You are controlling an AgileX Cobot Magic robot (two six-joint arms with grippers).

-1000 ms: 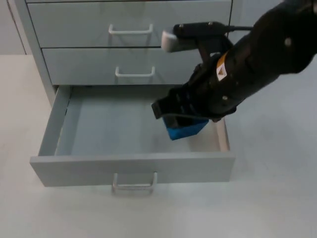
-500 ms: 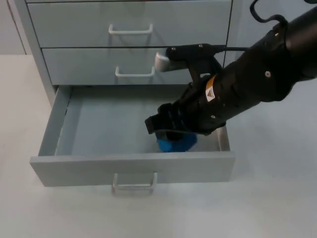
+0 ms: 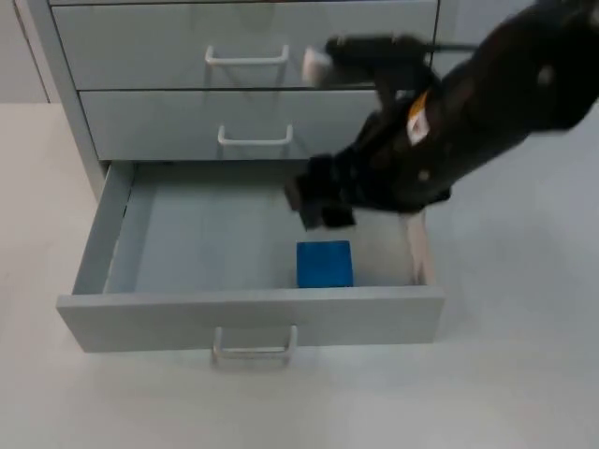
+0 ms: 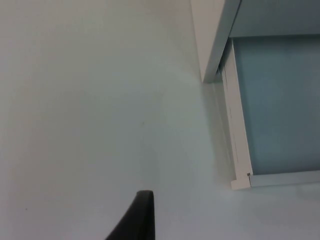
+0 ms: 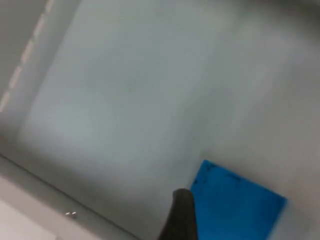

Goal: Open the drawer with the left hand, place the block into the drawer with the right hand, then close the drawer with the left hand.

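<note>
One blue block [image 3: 325,264] lies flat inside the open drawer [image 3: 251,316] near its front wall, right gripper [image 3: 318,201] above it holding nothing, opening unclear; left gripper [image 4: 135,220] waits over worktop [image 4: 100,100], state unclear.

You saw a drawer [image 3: 253,316] with a smooth, matt pale grey painted front and a floor of the same dull blue-grey finish, which looked like coated sheet metal. Its handle [image 3: 254,348] was a thin white bar with a slight sheen. The 2 closed fronts above it carried the same matt paint. The block [image 3: 325,264] was a saturated blue, smooth and matt, plastic or foam by its look; in the right wrist view its top [image 5: 239,207] showed faint dark scuffs. The right gripper [image 3: 321,199] was matt black plastic. The table [image 3: 505,374] was smooth, matt white
</note>
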